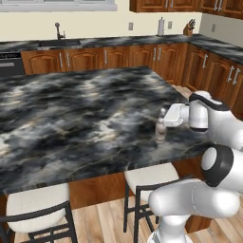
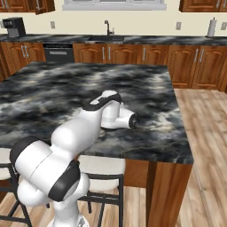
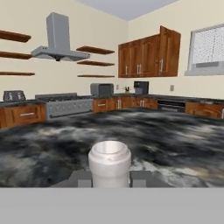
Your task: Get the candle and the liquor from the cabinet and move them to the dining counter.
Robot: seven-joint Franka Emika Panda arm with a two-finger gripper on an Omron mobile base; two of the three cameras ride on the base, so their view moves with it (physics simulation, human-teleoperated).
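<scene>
While the white arm reaches out low over the near right edge of the dining counter's worktop (image 1: 71,114), its claw (image 1: 163,119) is clamped on the liquor (image 1: 161,130), a small clear greyish bottle that stands upright close to that edge, above the cream-seated stools (image 1: 152,176). From the left base view the bottle's foot seems to touch or nearly touch the marbled stone; which of the two cannot be told. From the hand view the pale cap (image 3: 109,168) sits dead centre between the two dark finger tips, which press in on the neck from either side, so the grip is high on the bottle and keeps it vertical, likely so it can be stood down without tipping. Placing it just inside the edge suits the arm's reach from the stool side. Judged from this, the bottle's delivery is at the point of set-down. The candle cannot be made out on the worktop in these views, so its leg of the task looks undone. Far behind, reddish-brown wall cabinets (image 3: 144,54) hang beside a window.
</scene>
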